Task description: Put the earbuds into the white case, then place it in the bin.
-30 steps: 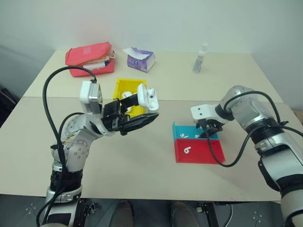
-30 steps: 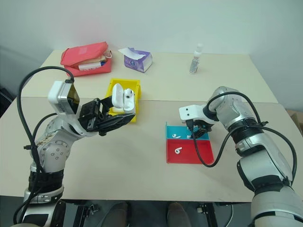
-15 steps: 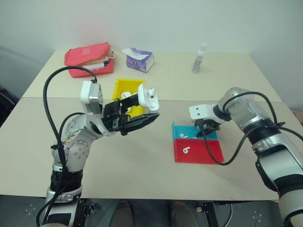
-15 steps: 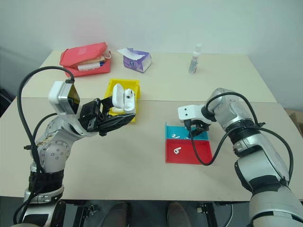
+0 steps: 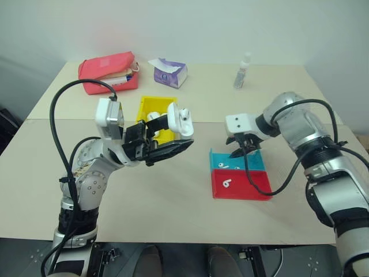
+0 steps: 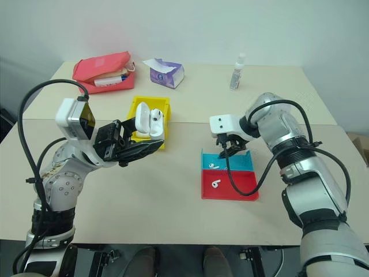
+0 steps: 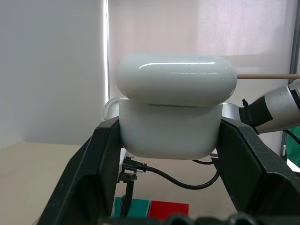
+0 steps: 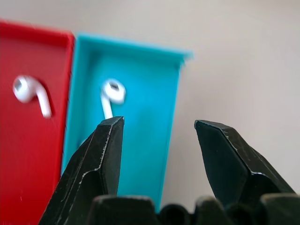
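Left eye view: beige table [image 5: 173, 196] by a white wall [image 5: 190, 29]. Left gripper [image 7: 171, 154] clamps the white case [image 7: 171, 126]; right gripper [image 8: 157, 140], fingers apart, hovers over a blue tray [image 8: 140, 93] holding two earbuds [image 8: 111, 93].

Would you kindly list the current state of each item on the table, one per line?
white case: lid open, clamped in the left gripper, off the table
right gripper: open, empty, above the blue tray
earbuds: two in the blue tray, one in the red tray
yellow bin: upright on the table
red pouch: open

Open tabletop [image 5: 173, 196] btwn arms
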